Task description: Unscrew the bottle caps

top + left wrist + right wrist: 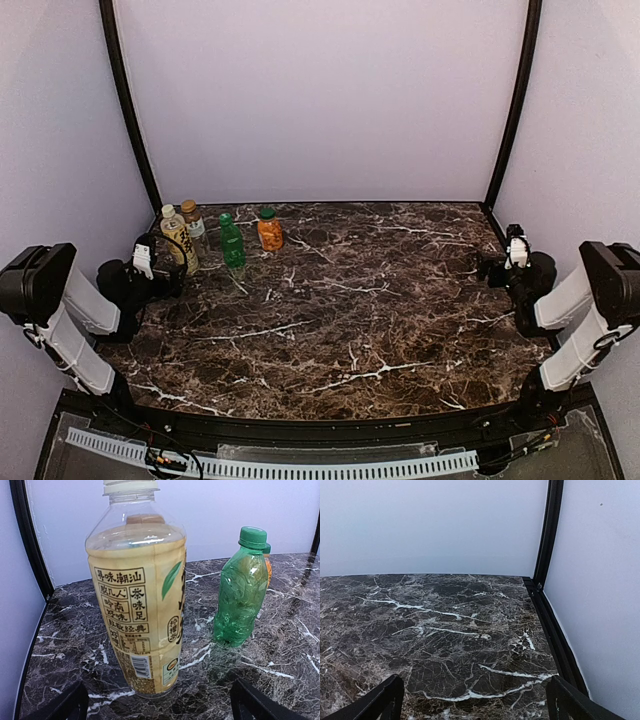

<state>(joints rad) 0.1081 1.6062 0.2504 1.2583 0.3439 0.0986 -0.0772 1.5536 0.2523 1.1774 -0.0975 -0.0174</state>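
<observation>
We find all four bottles upright in the far left corner of the marble table (380, 330), close together in a loose row with every cap on. The pale yellow bottle (137, 605) stands furthest left and nearest the left arm. The clear bottle with the brown label (193, 225) is just behind it and to its right. The green bottle (242, 592) stands a little apart to the right, and the orange bottle (269, 229) is beyond that, slightly further back.

The left gripper (157, 707) is spread wide and holds nothing. Its two dark fingers (65, 707) sit low at either side of the wrist view, with the yellow bottle straight ahead between their lines and apart from both. That bottle fills most of the view's height and blocks the brown-labelled one: we see only its brown cap through the clear neck. The orange bottle is almost wholly hidden behind the green one, showing just a sliver at its shoulder. The left wall and a black frame post (130, 110) stand close beside the yellow bottle.

The right gripper (475, 705) hangs near the right edge, well apart from the bottles, jaws wide and empty. Ahead of it we see only marble, the back wall (320, 100), and the right corner post (547, 530).
</observation>
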